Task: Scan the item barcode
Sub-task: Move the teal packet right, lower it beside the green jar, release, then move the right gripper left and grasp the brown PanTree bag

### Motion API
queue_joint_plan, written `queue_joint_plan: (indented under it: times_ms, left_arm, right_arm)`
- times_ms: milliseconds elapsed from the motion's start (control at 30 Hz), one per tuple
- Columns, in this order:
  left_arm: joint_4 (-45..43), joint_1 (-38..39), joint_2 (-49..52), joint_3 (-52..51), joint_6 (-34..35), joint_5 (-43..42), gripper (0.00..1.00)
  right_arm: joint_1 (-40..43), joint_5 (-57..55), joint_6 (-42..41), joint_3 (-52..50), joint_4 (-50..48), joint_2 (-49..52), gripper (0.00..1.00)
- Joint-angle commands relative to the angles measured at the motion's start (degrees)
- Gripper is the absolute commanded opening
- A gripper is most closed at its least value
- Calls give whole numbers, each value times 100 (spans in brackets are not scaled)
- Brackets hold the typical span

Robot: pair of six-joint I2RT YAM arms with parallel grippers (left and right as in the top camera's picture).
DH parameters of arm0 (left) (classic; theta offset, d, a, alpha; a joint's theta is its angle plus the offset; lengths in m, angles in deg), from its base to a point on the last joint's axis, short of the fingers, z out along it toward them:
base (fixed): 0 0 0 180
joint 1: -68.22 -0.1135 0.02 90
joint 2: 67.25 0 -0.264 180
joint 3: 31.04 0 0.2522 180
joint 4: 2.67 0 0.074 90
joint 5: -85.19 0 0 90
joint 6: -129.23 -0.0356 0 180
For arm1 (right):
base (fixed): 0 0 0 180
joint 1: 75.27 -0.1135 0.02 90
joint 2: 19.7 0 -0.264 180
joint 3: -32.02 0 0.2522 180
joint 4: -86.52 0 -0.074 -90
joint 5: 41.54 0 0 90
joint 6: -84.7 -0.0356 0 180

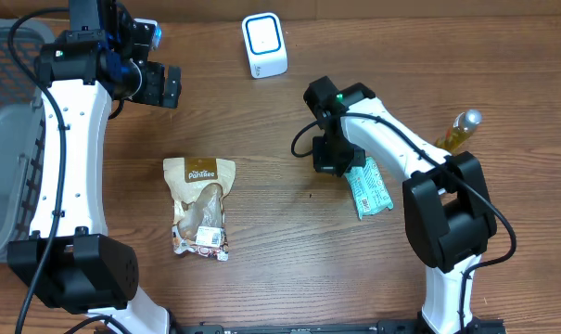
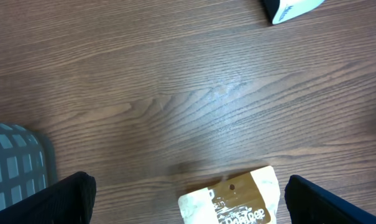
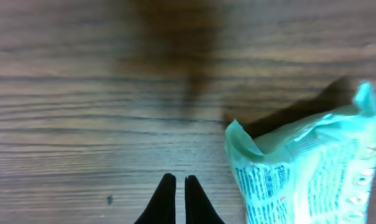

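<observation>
A mint-green packet (image 1: 369, 186) lies flat on the wooden table at the right. My right gripper (image 1: 333, 163) is just left of its upper end. In the right wrist view the fingers (image 3: 180, 190) are shut together on nothing, and the packet (image 3: 309, 171) lies apart to their right. A brown and white pouch (image 1: 201, 202) with a barcode label at its near end lies at centre left. My left gripper (image 1: 158, 83) hangs open, high above the table's far left. In its wrist view the pouch's top (image 2: 237, 199) shows between the wide-apart fingers (image 2: 57, 199). The white scanner (image 1: 263, 44) stands at the back centre.
A grey mesh basket (image 1: 4, 139) fills the left edge, and its corner (image 2: 13, 162) shows in the left wrist view. A yellow bottle (image 1: 456, 130) lies at the right behind my right arm. The scanner's corner (image 2: 293, 9) shows at the top of the left wrist view.
</observation>
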Motion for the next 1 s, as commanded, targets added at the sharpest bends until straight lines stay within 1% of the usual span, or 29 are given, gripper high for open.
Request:
queue_joint_plan:
  times_ms: [0, 67, 133, 400, 467, 567, 633, 767, 867, 967]
  left_arm:
    - [-15, -20, 26, 20, 76, 31, 99]
    - [-15, -20, 26, 20, 76, 33, 99]
    - [-15, -20, 26, 20, 76, 33, 99]
    - [-15, -20, 26, 20, 76, 33, 100]
    - [-13, -20, 26, 20, 76, 33, 100]
    - [-13, -20, 26, 20, 76, 33, 99]
    - [-11, -20, 26, 20, 76, 33, 99]
    - [-15, -20, 26, 20, 76, 33, 100]
    - [-13, -20, 26, 20, 76, 33, 100]
    - [-15, -20, 26, 20, 76, 33, 100]
  right_arm:
    - [13, -315, -11, -365, -142, -22, 4]
    - [70, -726, -13, -540, -188, -22, 4]
    - [146, -896, -13, -595, -129, -22, 5]
    - [605, -920, -11, -603, 258, -22, 7]
    - [662, -905, -9, -605, 387, -22, 7]
    - [715, -994, -4, -605, 669, -22, 10]
    - [748, -988, -7, -605, 682, -22, 11]
    - [739, -798, -7, -605, 619, -22, 11]
    - [656, -348, -7, -605, 538, -22, 13]
    - [501, 240, 131, -605, 367, -22, 20]
